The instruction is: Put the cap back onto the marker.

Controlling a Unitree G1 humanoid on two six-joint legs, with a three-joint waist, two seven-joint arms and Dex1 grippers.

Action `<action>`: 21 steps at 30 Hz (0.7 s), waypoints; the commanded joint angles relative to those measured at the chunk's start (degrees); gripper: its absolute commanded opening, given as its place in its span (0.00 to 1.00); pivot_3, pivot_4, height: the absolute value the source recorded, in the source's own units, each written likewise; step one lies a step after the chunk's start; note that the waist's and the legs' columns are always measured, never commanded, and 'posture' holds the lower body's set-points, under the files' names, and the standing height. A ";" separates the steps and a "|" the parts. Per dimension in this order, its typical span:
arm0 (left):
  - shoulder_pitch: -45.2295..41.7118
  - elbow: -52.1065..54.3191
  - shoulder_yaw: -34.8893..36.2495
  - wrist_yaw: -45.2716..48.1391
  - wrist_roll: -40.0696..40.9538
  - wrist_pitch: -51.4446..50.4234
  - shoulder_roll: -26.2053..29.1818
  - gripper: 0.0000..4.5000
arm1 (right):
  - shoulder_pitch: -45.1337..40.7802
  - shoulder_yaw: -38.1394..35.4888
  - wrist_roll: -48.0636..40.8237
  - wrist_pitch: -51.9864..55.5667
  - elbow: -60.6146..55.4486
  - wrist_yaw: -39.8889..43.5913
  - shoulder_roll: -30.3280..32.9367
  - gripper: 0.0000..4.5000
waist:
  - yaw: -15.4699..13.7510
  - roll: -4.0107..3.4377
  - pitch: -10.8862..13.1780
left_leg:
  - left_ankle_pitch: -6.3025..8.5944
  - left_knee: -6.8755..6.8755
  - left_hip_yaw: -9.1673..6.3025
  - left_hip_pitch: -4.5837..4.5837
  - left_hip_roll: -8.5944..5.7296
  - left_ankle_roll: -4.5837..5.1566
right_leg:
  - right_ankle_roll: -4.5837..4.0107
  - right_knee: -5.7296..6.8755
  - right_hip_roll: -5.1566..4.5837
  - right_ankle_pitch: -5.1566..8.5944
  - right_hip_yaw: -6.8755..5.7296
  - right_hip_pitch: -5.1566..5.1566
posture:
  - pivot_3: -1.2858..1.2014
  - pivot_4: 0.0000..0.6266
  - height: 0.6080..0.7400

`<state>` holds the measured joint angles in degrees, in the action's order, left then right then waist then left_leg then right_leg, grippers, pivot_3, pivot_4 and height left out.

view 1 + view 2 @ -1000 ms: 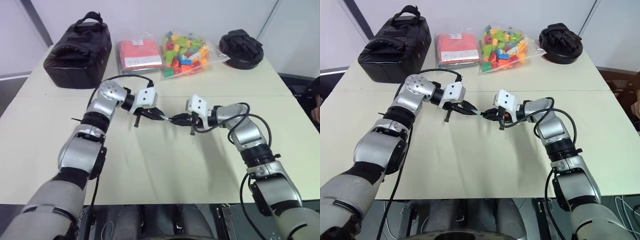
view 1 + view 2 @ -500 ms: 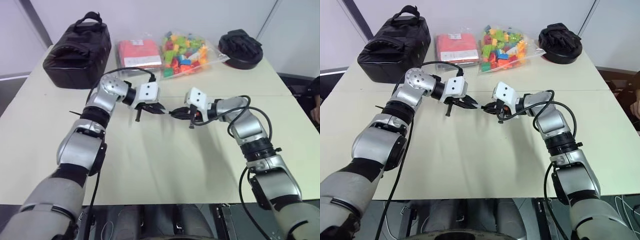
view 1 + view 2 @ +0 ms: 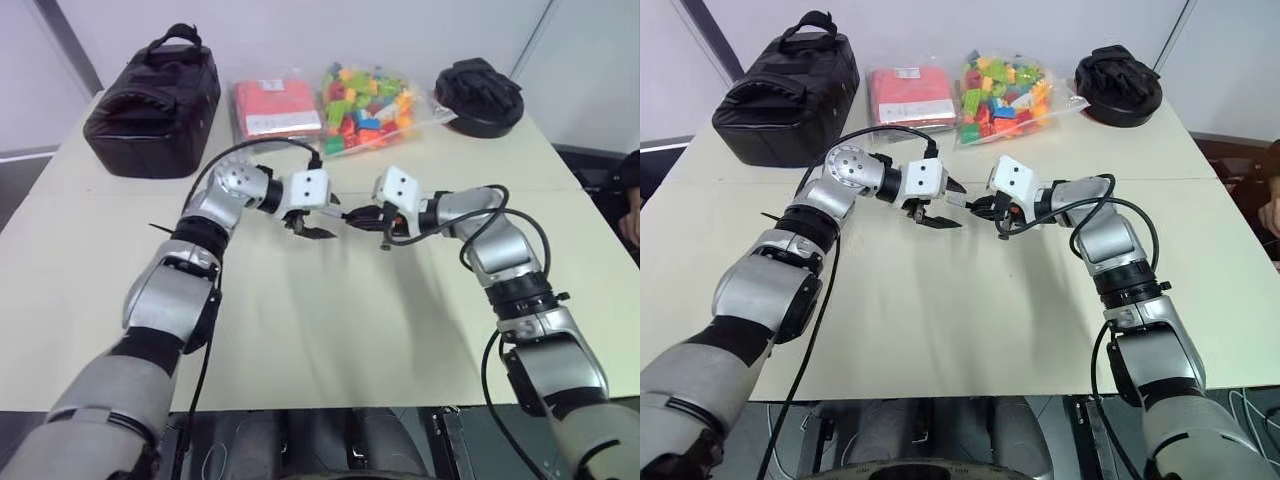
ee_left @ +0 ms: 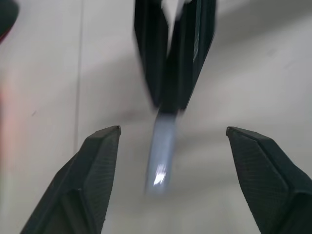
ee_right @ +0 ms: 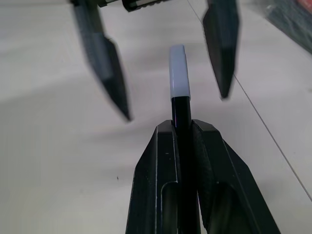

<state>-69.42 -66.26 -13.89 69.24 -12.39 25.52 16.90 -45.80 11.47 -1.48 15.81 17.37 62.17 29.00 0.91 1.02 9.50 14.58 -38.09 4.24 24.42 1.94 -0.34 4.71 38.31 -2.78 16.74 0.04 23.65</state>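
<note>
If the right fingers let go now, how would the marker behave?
The marker looks thin, round and stiff, so it would likely drop to the table and roll. The cap appears seated on its end, probably staying on.

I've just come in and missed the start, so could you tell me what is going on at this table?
The robot is capping a marker above the table. The right gripper is shut on the marker, and the pale cap sits on its free end. The left gripper faces it with fingers open on either side of the cap, not touching it. A black bag and a bag of toy bricks lie at the far edge.
</note>
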 commanded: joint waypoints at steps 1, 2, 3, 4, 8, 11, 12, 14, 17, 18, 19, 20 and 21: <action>-2.98 -1.63 0.95 -4.64 -0.47 0.53 1.90 0.73 | -0.22 -1.45 -0.85 -1.61 -0.97 0.60 2.04 0.00 | -0.09 0.00 0.00 | 0.00 0.00 0.01 0.00 0.00 0.00 | 0.00 0.00 0.00 0.00 0.00 0.00 | 0.52 0.24 1.00; -3.29 -2.21 0.97 -5.80 -0.74 0.45 2.66 0.73 | -0.16 -1.90 -0.62 -1.52 -0.24 0.09 2.69 0.00 | -0.10 0.00 0.00 | 0.00 0.00 0.02 0.01 0.00 0.00 | 0.00 0.00 -0.01 0.00 0.00 0.00 | 0.52 0.24 1.00; -3.42 -2.62 1.20 -6.44 -0.65 0.28 3.34 0.73 | -0.07 -2.38 -0.48 -1.56 0.50 -0.40 3.37 0.00 | -0.10 0.00 0.00 | 0.00 -0.01 0.01 0.01 0.00 0.00 | 0.00 0.00 -0.02 0.00 0.00 0.00 | 0.52 0.24 1.00; -3.39 -2.88 1.71 -6.63 -0.15 -0.11 3.96 0.73 | 0.10 -2.83 -0.35 -1.64 1.06 -1.02 4.03 0.00 | -0.11 0.00 0.00 | 0.00 -0.01 0.02 0.01 -0.01 0.00 | 0.00 0.00 -0.02 0.00 0.00 0.00 | 0.52 0.24 1.00; -0.74 -0.81 9.11 -2.52 8.52 -8.82 6.14 0.73 | 1.98 -5.54 0.98 -1.81 4.04 -6.41 7.11 0.00 | -0.22 0.00 0.00 | 0.00 -0.01 0.08 0.02 0.01 0.00 | 0.00 -0.01 -0.03 0.00 -0.01 -0.01 | 0.52 0.24 1.00; 6.17 7.92 13.90 -0.78 14.70 -18.09 8.18 0.73 | 4.95 -8.94 0.50 0.52 4.50 -11.94 7.81 0.00 | -0.07 -0.01 0.00 | 0.00 -0.01 0.10 0.01 0.04 0.00 | 0.00 -0.01 -0.06 0.00 0.00 -0.01 | 0.52 0.24 1.00; 11.25 14.68 15.32 -2.28 16.50 -21.72 8.71 0.73 | 6.80 -10.20 0.01 1.96 3.85 -13.72 7.61 0.00 | 0.10 -0.03 -0.02 | 0.00 0.01 0.08 0.00 0.08 0.00 | 0.00 0.00 -0.06 0.00 0.01 -0.01 | 0.52 0.24 1.00; 19.24 27.22 17.34 -5.69 19.52 -29.90 8.92 0.73 | 9.24 -12.01 -0.44 4.53 2.91 -16.72 7.07 0.00 | 0.32 -0.05 -0.03 | -0.01 0.06 0.03 -0.05 0.17 -0.02 | -0.01 0.01 -0.05 0.00 0.12 -0.02 | 0.52 0.24 1.00; 28.39 44.25 20.69 -13.22 24.86 -42.78 6.79 0.73 | 11.22 -14.10 -0.39 7.10 3.45 -21.85 5.78 0.00 | 0.13 -0.04 -0.02 | -0.03 0.01 0.05 0.00 0.23 -0.06 | 0.00 0.11 -0.04 0.00 0.20 0.07 | 0.52 0.24 1.00; 31.21 49.57 22.20 -16.75 26.83 -46.64 5.41 0.73 | 11.73 -14.85 -0.61 7.35 3.96 -23.65 4.95 0.00 | 0.04 -0.04 -0.02 | -0.04 -0.03 0.04 0.00 0.23 -0.07 | 0.00 0.19 -0.07 0.00 0.21 0.07 | 0.52 0.24 1.00; 33.19 53.46 23.76 -20.69 28.17 -49.28 3.84 0.73 | 12.11 -15.52 -1.28 7.60 4.28 -24.60 4.08 0.00 | -0.11 -0.04 -0.02 | -0.04 -0.10 0.04 0.00 0.23 -0.07 | 0.00 0.26 -0.08 0.00 0.26 0.07 | 0.52 0.24 1.00; 35.07 56.64 24.88 -24.17 29.01 -51.21 2.44 0.73 | 12.29 -16.03 -1.74 7.58 4.77 -25.62 3.19 0.00 | -0.23 -0.03 -0.02 | -0.04 -0.12 0.03 -0.03 0.22 -0.07 | 0.00 0.29 -0.09 -0.01 0.26 0.04 | 0.52 0.24 1.00; 36.32 58.88 25.50 -26.58 29.55 -52.68 1.59 0.73 | 12.38 -16.33 -2.02 7.53 5.05 -26.25 2.62 0.00 | -0.27 -0.03 -0.02 | -0.04 -0.14 0.00 -0.08 0.21 -0.07 | 0.02 0.31 -0.08 -0.03 0.26 -0.03 | 0.52 0.24 1.00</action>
<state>-33.19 -12.60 9.32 46.96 14.90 -24.65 18.62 -33.19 -2.75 -2.10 23.42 22.74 37.45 31.61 0.64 0.99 9.49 14.54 -38.23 4.23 24.25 2.12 -0.41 4.75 38.61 -2.86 16.70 0.31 23.53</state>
